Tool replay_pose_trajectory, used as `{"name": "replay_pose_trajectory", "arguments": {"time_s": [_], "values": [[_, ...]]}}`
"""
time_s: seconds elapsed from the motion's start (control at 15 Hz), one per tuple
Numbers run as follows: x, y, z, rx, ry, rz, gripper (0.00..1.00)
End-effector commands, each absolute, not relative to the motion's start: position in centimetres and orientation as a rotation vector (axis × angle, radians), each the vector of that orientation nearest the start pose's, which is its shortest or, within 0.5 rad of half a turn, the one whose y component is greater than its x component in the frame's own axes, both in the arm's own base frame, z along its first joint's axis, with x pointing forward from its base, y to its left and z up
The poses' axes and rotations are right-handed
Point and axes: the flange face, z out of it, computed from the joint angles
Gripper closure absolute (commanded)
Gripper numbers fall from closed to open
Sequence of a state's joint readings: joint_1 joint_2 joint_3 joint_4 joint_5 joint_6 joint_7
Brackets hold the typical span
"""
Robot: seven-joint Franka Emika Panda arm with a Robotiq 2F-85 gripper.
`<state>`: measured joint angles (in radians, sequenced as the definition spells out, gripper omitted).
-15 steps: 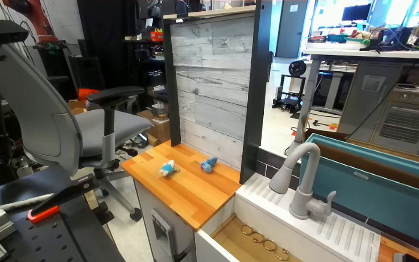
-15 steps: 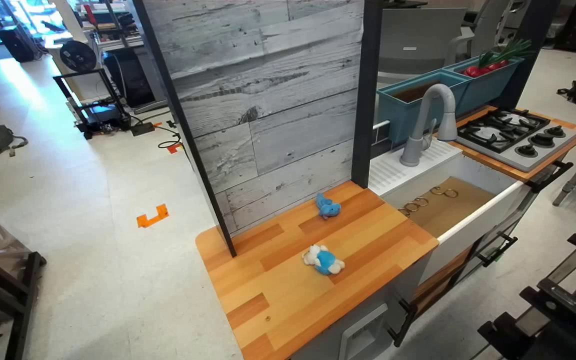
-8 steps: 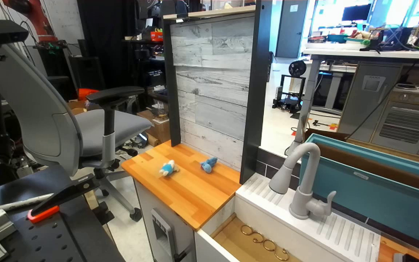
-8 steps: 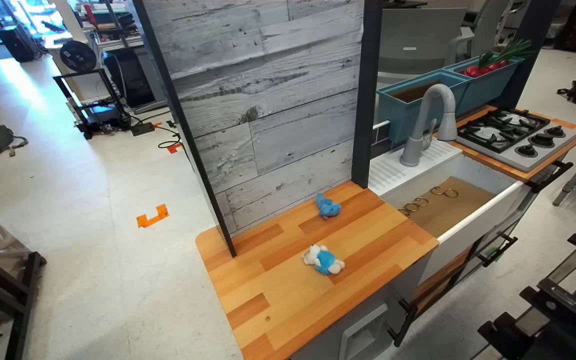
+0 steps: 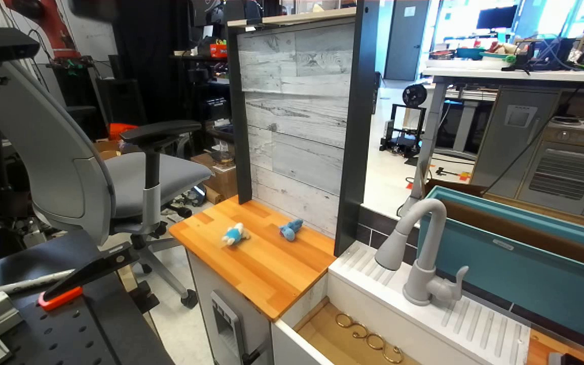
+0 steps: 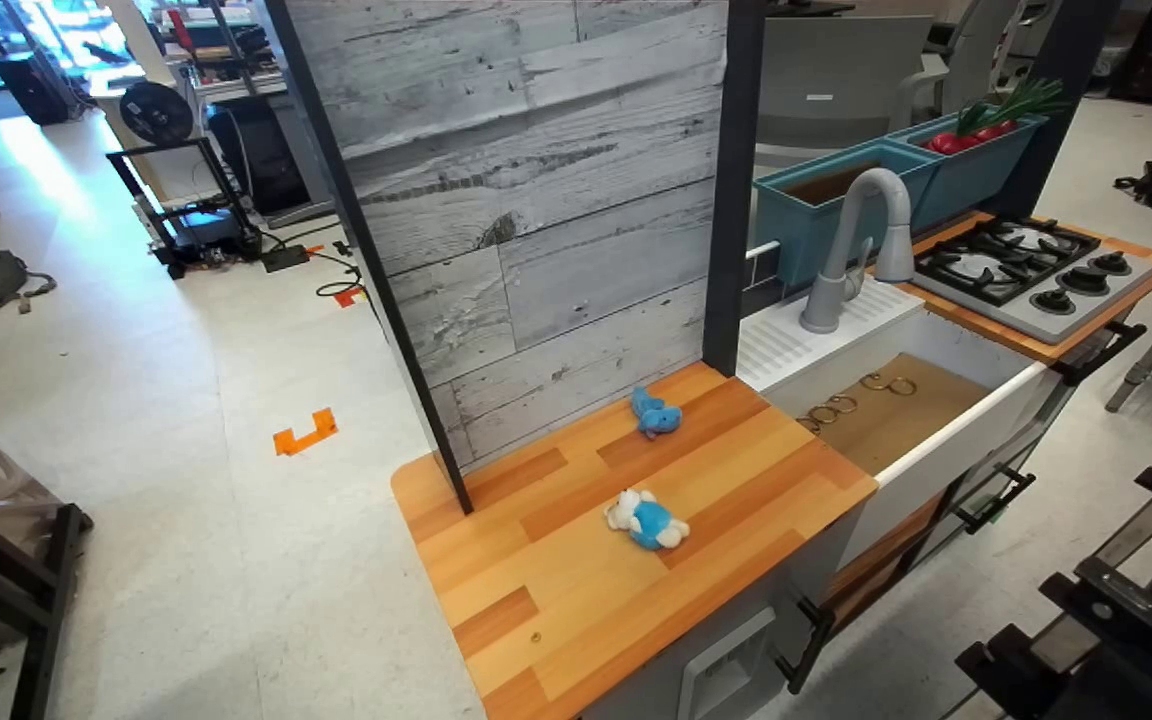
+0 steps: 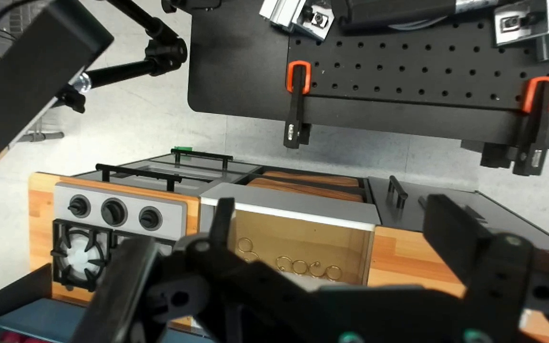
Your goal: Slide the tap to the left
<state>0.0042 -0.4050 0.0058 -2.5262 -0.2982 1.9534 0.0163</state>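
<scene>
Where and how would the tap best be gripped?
Probably on the spout of the tap, just above its flared head, jaws either side, coming from the basin side: the spout arches out that way, narrower there than at the head, while the teal planter stands behind.

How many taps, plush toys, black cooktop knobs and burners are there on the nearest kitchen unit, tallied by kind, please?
Tap: 1
White-and-blue plush toy and blue plush toy: 2
Black cooktop knobs: 3
Burners: 2
Total: 8
</scene>
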Motion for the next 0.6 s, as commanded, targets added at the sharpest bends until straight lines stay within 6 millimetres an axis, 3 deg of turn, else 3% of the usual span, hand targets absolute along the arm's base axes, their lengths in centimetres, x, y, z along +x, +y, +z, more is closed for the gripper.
{"name": "replay_pose_trajectory", "arguments": {"time_s": [0.0, 0.53], "values": [[41.9, -3.3, 35.6, -3.382, -0.289, 0.323, 0.0], [47.5, -5.9, 25.2, -3.329, -0.154, 0.3, 0.0]]}}
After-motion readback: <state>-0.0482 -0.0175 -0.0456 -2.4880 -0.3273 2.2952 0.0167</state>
